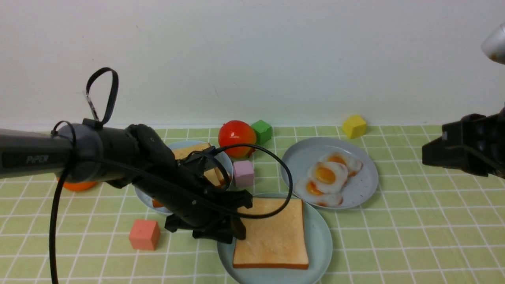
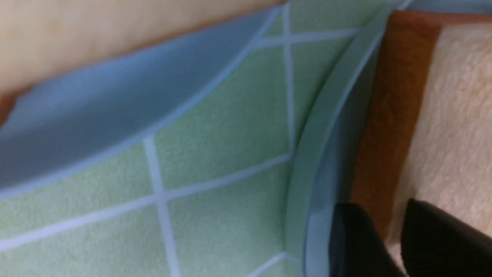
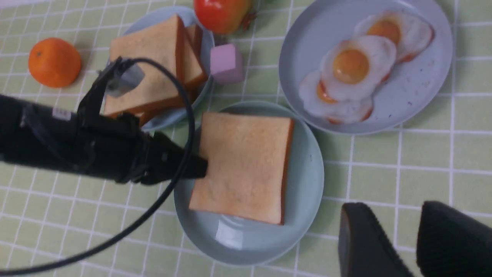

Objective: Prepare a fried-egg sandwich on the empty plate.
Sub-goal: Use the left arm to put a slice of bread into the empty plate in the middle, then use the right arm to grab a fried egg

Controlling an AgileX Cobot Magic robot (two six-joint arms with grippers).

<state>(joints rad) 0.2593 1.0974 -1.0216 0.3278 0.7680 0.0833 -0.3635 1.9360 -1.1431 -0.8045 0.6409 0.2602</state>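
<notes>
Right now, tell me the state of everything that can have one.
Mint plate: bearing toast
Its toast: lying flat
Three eggs: overlapping, uncovered
Grey plate: bearing eggs
Other toast: piled unevenly
Left pincer: open, at toast's edge
Right pincer: open, empty

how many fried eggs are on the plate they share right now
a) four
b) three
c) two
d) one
B: the greyish-blue plate carries three fried eggs, their orange yolks all visible, bunched together and overlapping.
</notes>
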